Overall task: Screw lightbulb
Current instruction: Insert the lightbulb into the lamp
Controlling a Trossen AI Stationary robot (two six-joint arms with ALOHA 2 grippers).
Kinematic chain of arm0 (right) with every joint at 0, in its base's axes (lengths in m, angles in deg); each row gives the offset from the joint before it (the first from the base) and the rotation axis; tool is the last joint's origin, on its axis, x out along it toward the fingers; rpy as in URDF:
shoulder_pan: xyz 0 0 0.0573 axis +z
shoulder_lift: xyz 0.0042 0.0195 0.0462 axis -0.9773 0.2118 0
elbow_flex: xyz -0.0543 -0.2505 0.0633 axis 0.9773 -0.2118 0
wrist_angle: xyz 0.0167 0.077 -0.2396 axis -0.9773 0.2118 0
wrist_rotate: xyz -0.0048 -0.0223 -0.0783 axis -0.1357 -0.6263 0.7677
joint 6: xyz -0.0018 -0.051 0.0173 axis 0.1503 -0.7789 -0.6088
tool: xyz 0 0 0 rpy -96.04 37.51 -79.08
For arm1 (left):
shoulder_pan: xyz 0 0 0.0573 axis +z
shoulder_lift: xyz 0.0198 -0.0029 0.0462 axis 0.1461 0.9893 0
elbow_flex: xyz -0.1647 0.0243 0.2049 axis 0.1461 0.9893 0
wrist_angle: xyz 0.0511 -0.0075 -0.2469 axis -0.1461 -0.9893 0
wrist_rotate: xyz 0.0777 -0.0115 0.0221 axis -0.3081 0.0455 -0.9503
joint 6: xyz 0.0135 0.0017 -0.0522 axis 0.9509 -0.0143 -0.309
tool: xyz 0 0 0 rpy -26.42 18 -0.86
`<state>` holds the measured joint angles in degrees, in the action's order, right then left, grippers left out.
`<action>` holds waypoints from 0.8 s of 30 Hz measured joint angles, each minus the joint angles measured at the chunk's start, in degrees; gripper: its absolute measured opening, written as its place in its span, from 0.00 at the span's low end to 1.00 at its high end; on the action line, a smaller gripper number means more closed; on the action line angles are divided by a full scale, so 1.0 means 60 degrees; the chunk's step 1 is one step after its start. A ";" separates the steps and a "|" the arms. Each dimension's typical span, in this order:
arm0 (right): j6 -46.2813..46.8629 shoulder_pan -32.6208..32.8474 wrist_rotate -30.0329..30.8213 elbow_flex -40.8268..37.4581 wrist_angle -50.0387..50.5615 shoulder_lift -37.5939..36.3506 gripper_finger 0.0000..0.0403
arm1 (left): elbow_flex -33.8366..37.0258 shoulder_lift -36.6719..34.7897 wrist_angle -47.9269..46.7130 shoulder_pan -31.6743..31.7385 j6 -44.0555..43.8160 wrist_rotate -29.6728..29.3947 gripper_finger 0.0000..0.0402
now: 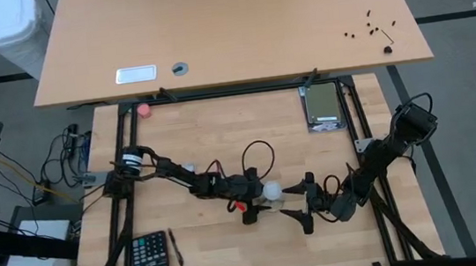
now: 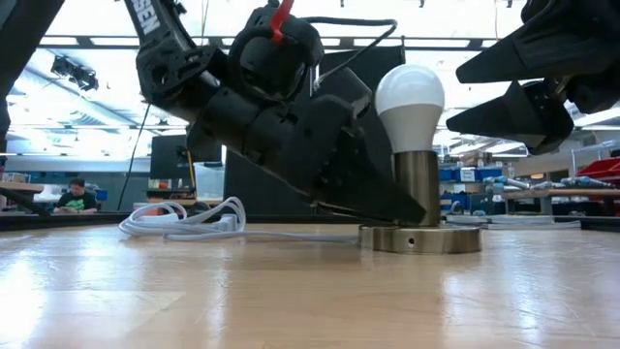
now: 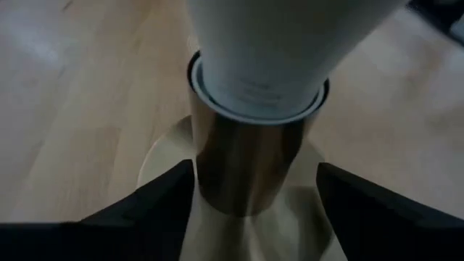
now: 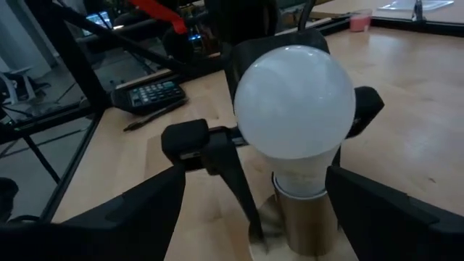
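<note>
The lightbulb (image 2: 410, 95) stands upright in a brass-coloured socket tube (image 2: 418, 187) on a flat round base (image 2: 420, 238), near the middle of the wooden worktop (image 1: 232, 249).

The left pincer (image 3: 254, 192) is low at the socket. Its two dark fingers (image 3: 163, 199) are spread to either side of the metal tube, below the bulb's neck. In the left wrist view a narrow gap shows between each finger and the tube, so it grips nothing; whether a tip brushes the round base I cannot tell. In the low view this arm slopes down from the upper left to the foot of the socket.

The right pincer (image 4: 254, 199) is on the other side of the bulb, just beside it and off the worktop. Its fingers (image 4: 138, 210) stand wide apart with the white globe framed between them in the right wrist view, and it holds nothing.

A white cord (image 2: 184, 221) lies coiled on the worktop behind the left arm. A calculator (image 1: 150, 255) and a pen (image 1: 176, 247) lie near the front left corner.
</note>
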<state>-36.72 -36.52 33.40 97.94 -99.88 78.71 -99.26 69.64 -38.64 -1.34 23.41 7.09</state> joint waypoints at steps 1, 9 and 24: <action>0.0000 0.0000 0.0000 0.0000 0.0008 0.0000 0.86 | 0.0000 -0.0143 -0.0374 0.0000 0.0096 -0.0002 0.75; -0.0007 0.0000 -0.0004 0.0000 0.0079 0.0007 0.86 | 0.0018 -0.1509 -0.3614 -0.0004 0.0576 -0.0305 0.75; 0.0143 0.0004 0.0125 0.0000 0.0690 0.0011 0.86 | 0.0412 -0.2769 -0.6104 -0.0028 0.0057 -0.0943 0.75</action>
<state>-35.86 -36.49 34.14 97.94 -95.74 78.77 -96.78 53.02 -75.26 -1.50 23.76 1.43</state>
